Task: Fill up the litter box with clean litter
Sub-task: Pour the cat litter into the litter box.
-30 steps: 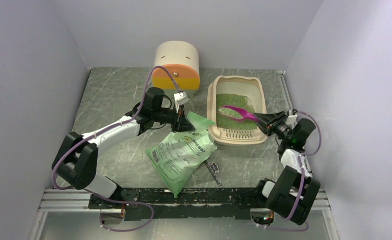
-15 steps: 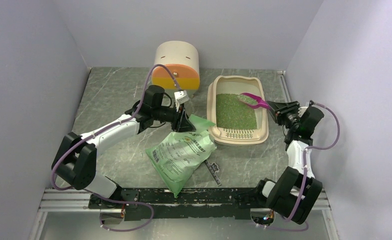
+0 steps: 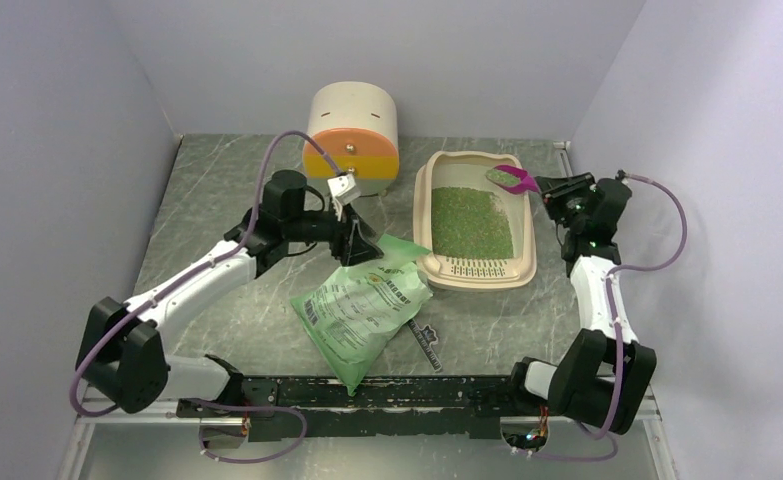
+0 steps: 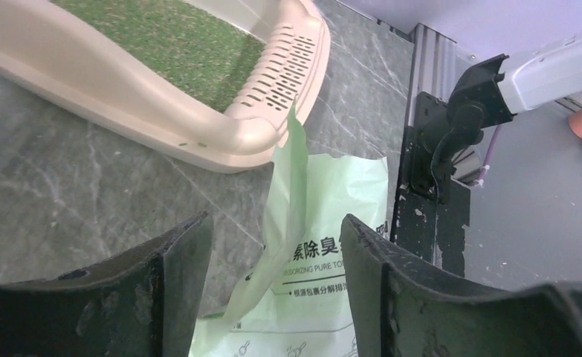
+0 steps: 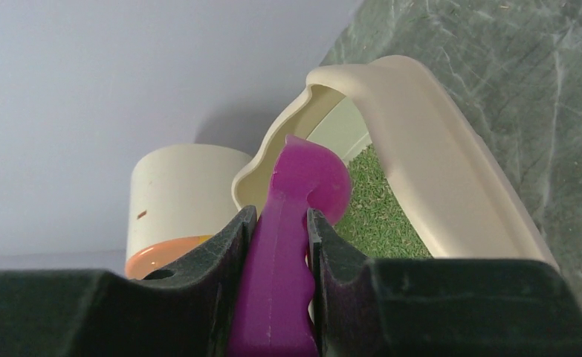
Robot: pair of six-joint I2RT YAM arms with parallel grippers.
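My left gripper (image 4: pixel 273 223) has just let go: a second ago it pinched the bag's corner, and now my fingers stand well apart with the thin, crinkled flap of the green printed bag (image 3: pixel 362 305) rising loose between them. Over on the right, the scoop has swung off the middle of the litter to the box's far right corner. My right gripper (image 5: pixel 276 216) is clamped on the flat handle of the magenta plastic scoop (image 5: pixel 302 178), whose rounded bowl hangs over the box.

The litter box (image 3: pixel 523 215) is smooth beige plastic with rounded corners and a slotted ledge at its near end. It sits flat on the table just right of the bag. The clean litter (image 3: pixel 472 220), fine light-green grit, lies in a bed across its floor.

Behind and to the left stands a round drawer unit (image 3: pixel 352 125), beige over orange. The table (image 3: pixel 217 190) is grey-green with pale marble veins, and plain lilac walls close in on three sides.
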